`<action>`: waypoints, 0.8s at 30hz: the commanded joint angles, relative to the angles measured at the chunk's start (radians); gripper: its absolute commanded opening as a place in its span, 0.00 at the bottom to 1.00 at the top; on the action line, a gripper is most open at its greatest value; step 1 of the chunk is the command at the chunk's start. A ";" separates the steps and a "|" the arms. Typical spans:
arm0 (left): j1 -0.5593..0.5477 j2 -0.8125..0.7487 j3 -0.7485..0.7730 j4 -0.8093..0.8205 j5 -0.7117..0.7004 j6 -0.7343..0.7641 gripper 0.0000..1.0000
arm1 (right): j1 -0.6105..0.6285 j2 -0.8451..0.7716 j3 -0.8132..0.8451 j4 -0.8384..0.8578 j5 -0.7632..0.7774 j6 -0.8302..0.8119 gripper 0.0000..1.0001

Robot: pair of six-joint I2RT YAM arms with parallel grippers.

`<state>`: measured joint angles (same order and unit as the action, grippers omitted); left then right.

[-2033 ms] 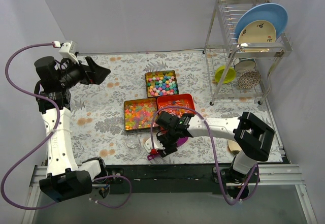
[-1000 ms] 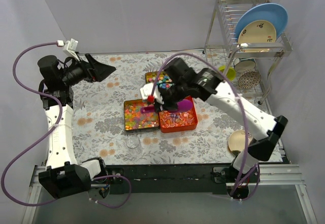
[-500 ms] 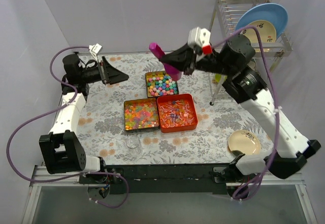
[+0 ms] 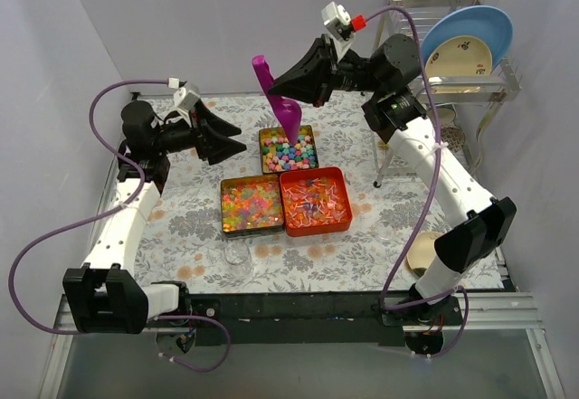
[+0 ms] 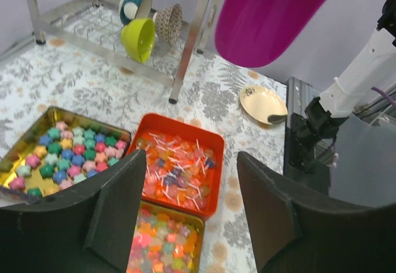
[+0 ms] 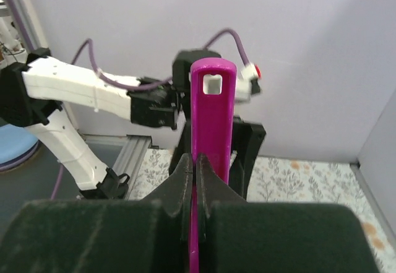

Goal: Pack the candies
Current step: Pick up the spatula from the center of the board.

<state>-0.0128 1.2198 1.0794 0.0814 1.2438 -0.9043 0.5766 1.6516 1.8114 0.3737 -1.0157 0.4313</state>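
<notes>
- Purple plastic scoop (image 4: 285,112), in the overhead view, is held high above the counter (image 4: 181,223), roughly over the back tin (image 4: 261,150). The right claw (image 4: 274,87) is closed on its handle.
- Same view: the left claw (image 4: 231,141) hovers left of the tins, its fingers spread with nothing between them.
- Same view: three tins sit touching mid-counter. Pastel star candies (image 4: 289,149) fill the back tin, jelly candies (image 4: 250,204) fill the front-left gold tin (image 4: 223,207), and wrapped candies (image 4: 315,201) fill the red tin (image 4: 348,204). A clear cup (image 4: 237,252) stands just in front of the gold tin. A dish rack (image 4: 398,82) stands at the back right.
- Left wrist view: the left claw (image 5: 192,158) is partly open and empty above the counter (image 5: 80,93). The wrapped candies (image 5: 176,168) show between its fingers, the pastel star candies (image 5: 62,155) to the left, and the jelly candies (image 5: 164,245) at the bottom edge. The scoop (image 5: 266,13) hangs at the top.
- Right wrist view: the right claw (image 6: 195,164) is clamped tight on the scoop (image 6: 213,112), whose handle points upright. The left arm (image 6: 80,90) shows behind it.
</notes>
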 commanded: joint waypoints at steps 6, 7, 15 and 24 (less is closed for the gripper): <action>-0.110 0.127 -0.016 0.430 -0.119 -0.080 0.53 | 0.015 0.002 0.131 0.114 -0.090 0.044 0.01; -0.118 0.142 -0.001 0.458 -0.125 -0.097 0.52 | 0.019 -0.003 0.128 0.088 -0.095 0.031 0.01; -0.185 0.178 0.066 0.570 -0.139 -0.200 0.49 | 0.034 0.002 0.140 0.001 -0.104 -0.045 0.01; -0.207 0.172 0.080 0.572 -0.136 -0.226 0.48 | 0.057 0.022 0.075 0.054 -0.116 -0.054 0.01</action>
<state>-0.2089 1.4235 1.1152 0.6266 1.1133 -1.1126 0.6197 1.6630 1.8835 0.3737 -1.1282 0.3916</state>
